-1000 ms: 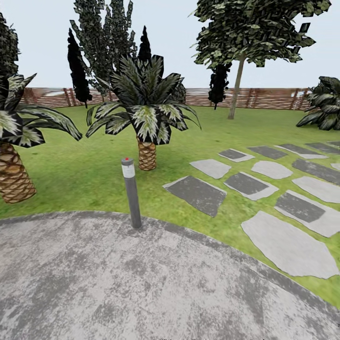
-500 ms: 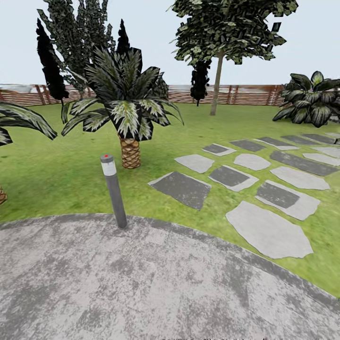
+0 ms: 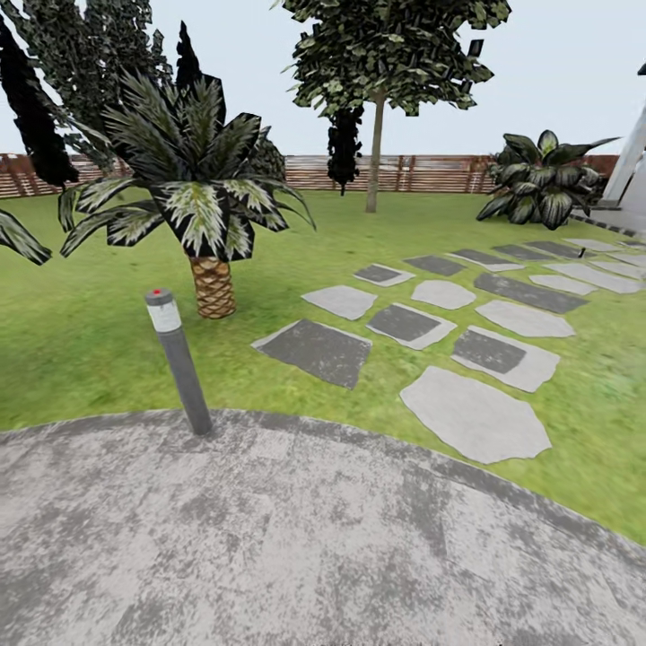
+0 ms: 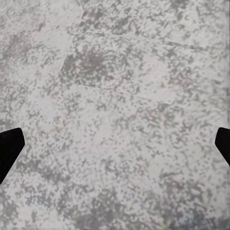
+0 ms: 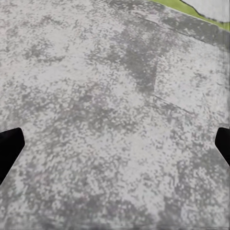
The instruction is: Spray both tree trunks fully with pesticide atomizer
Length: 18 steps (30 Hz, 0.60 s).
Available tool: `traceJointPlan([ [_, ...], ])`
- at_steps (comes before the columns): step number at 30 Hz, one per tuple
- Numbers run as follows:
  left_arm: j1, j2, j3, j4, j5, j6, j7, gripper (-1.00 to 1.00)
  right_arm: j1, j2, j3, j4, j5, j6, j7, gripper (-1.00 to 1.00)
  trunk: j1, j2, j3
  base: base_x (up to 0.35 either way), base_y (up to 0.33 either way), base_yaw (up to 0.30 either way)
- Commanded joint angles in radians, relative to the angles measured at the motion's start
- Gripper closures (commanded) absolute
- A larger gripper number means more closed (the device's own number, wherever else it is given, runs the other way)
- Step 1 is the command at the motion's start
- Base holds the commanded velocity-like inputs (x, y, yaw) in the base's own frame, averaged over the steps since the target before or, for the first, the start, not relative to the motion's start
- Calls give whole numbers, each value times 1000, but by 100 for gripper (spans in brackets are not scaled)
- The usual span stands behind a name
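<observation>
The pesticide atomizer is small and dark, far off on the stepping stones at the right. In the head view the garden's green lawn stretches to a brown slat fence. Far back near the fence stands a tall tree with a bare grey-brown trunk and leaves only high up. My left gripper hangs open over mottled grey paving, its dark fingertips far apart with nothing between them. My right gripper is open too, above the same paving, with a strip of grass at that picture's far edge.
I stand on a grey paved patio. A grey bollard with a red top marks its edge. Beyond it are a short palm, several stepping stones, dark slim cypresses and a broad-leaved shrub.
The whole head view has slid to the left, so the camera has turned right. The nearer palm at the left has almost left the picture, and the shrub has come further in.
</observation>
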<state>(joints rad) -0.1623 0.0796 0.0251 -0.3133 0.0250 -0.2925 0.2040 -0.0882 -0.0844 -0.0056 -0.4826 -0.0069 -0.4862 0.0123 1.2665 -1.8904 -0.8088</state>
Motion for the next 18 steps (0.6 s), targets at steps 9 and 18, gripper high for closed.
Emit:
traceJointPlan([
  [9, 1, 1, -1, -6, 67, -5, -3, -100, -1, 1, 1, 4, 0, -3, 0, -100, 34, -64, -38, 0, 0, -242],
  [18, 1, -1, -5, 0, 81, -5, -9, -100, -1, 2, 1, 3, 0, -3, 0, -100, 69, -127, -75, 0, 0, -242],
])
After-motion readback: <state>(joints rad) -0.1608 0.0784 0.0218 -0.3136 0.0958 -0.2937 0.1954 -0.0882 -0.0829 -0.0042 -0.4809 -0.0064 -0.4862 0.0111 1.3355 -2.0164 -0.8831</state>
